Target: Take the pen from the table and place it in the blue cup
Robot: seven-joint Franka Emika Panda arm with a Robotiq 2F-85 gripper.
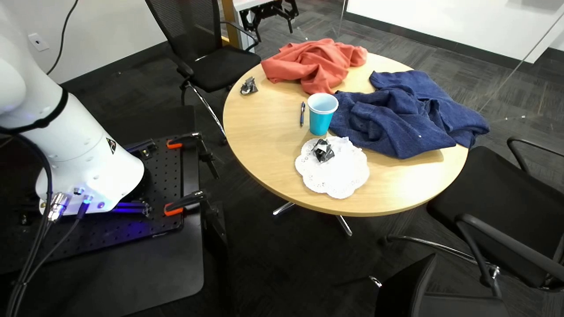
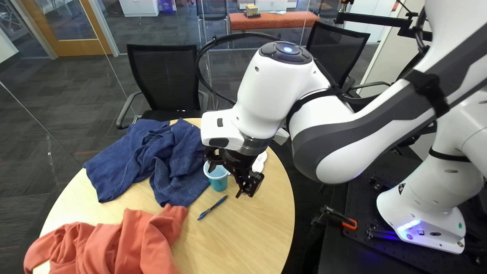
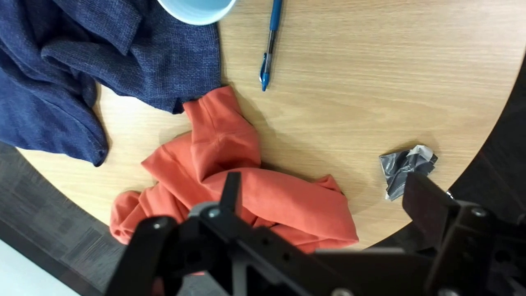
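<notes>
While the gripper [image 3: 326, 185] stands spread, the pen [image 3: 271, 43] lies toward eleven o'clock from it in the wrist view, its long axis near twelve-to-six.

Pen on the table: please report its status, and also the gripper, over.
Gripper open, empty. Pen on table, not yet taken. Nothing covers it; blue cup close beside may crowd the grasp.

Round table [image 1: 264, 123] — pen [image 3: 271, 41], blue cup [image 1: 321, 121], doily [image 1: 341, 176] — orange cloth [image 1: 315, 64], navy cloth [image 1: 401, 121], scrap [image 1: 249, 86].
</notes>
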